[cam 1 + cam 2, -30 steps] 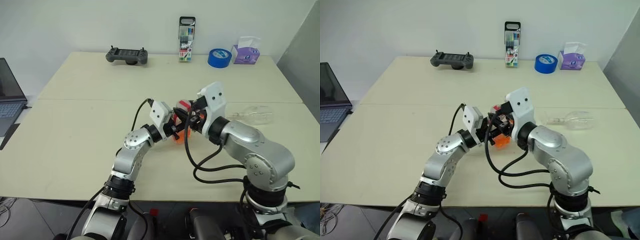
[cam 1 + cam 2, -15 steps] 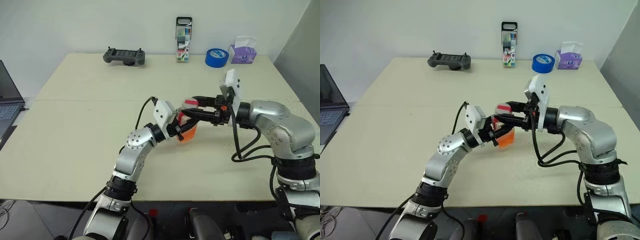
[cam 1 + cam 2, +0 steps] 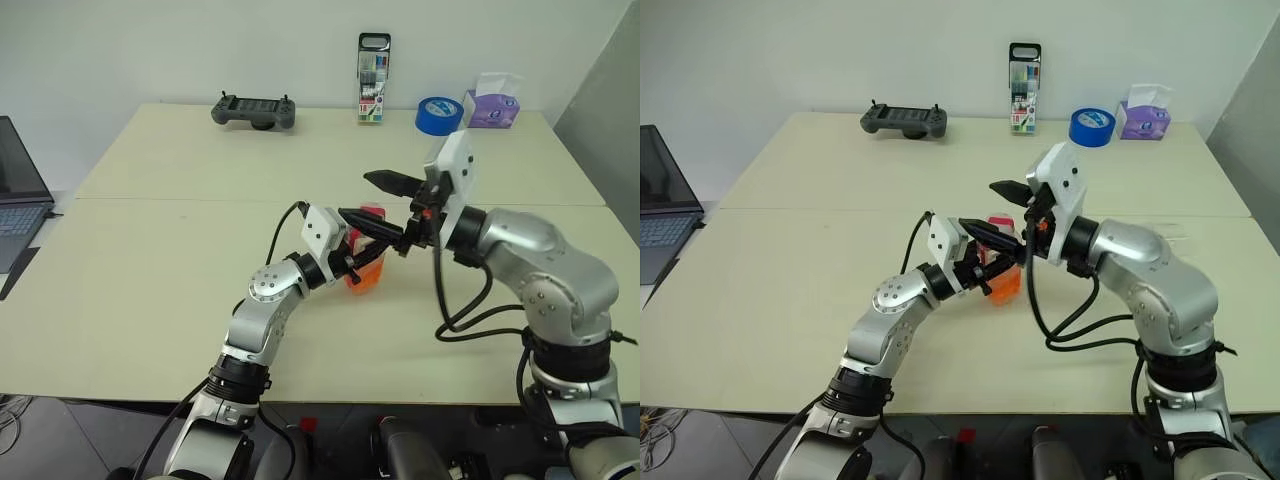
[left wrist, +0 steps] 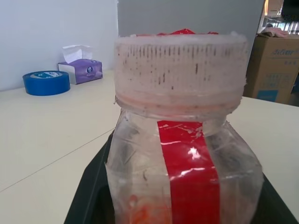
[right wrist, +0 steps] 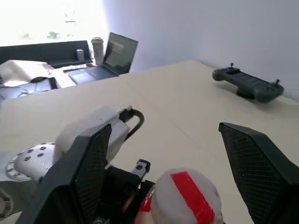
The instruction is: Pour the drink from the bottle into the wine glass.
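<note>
From the left eye view we note the left gripper [image 3: 352, 268] clenched on the bottle [image 3: 368, 262], which stands near the middle of the table [image 3: 150, 260], its orange drink [image 3: 366, 276] low in the body and the cap [image 3: 372, 211] seemingly on top. The right gripper [image 3: 378, 204] sits just above and to the right of the cap, its two fingers spread wide and grasping nothing. Far along the table's back edge we log a game controller [image 3: 254, 109], a marker pack [image 3: 373, 65], a roll of blue tape [image 3: 438, 114] and a tissue box [image 3: 490, 103]; a laptop [image 3: 20, 190] sits at the far left. The right eye view gives the same arrangement: bottle [image 3: 1004, 262] pinned by the left gripper, right fingers open over it; the wine glass we cannot make out with any certainty here. From the left wrist view the bottle [image 4: 182, 154] is close up between the left fingers, whitish cap [image 4: 181, 70] seated on the neck, red label strip down the front. From the right wrist view we look down on the cap [image 5: 184, 196] between the splayed right fingers [image 5: 91, 161], neither touching it. Our reading: the bottle is secured, but it looks capped and nothing is poured; uncapping, then tipping into the glass, remain.
</note>
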